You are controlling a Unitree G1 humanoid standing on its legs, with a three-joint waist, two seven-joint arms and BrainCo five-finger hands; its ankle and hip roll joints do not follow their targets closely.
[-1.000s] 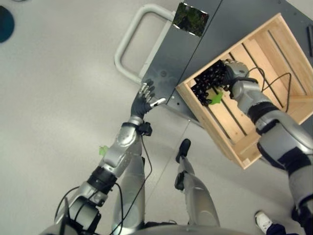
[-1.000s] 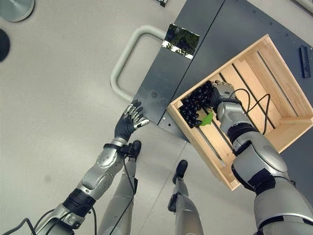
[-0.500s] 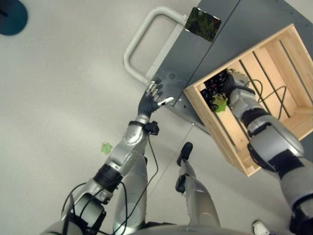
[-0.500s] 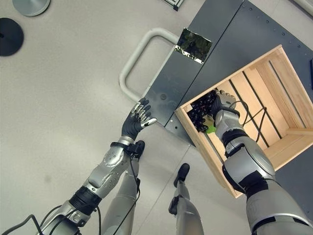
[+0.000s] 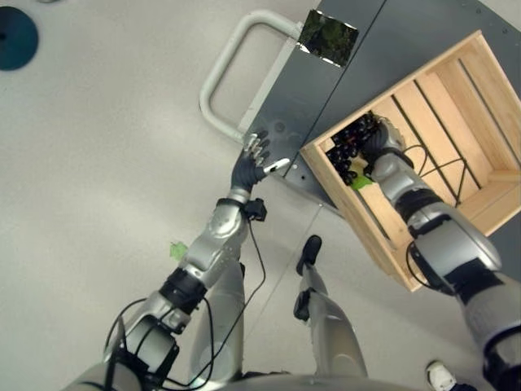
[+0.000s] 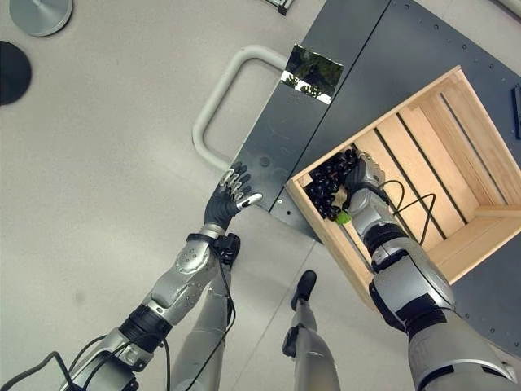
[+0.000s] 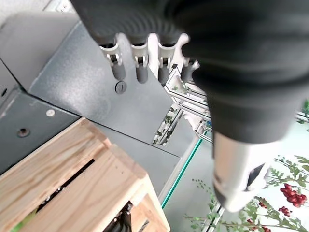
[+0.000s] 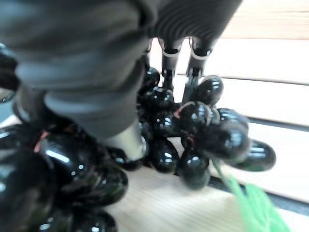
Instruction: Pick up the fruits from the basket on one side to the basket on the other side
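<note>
A bunch of black grapes [image 5: 344, 148] with a green leaf [image 5: 359, 181] lies in the left corner of a wooden slatted crate [image 5: 391, 86]. My right hand [image 5: 377, 147] rests on top of the bunch. In the right wrist view its fingers [image 8: 169, 65] reach in among the grapes [image 8: 193, 121] and the thumb [image 8: 126, 140] presses them from the other side. My left hand [image 5: 247, 169] hovers open at the edge of the grey metal plate [image 5: 301, 98], left of the crate and apart from it, with straight fingers [image 7: 140, 67].
The crate stands on a dark grey platform [image 6: 383, 49]. A pale tube handle [image 5: 224, 65] juts from the plate's left side. A small green scrap [image 5: 177, 250] lies on the floor. A person's shoe [image 5: 440, 375] shows at the bottom right, and round stand bases [image 6: 12, 69] at the far left.
The whole picture has shifted, so the camera moved. My right hand stays on the grape bunch in the crate's corner, settling closer over it. The left hand keeps its place by the plate.
</note>
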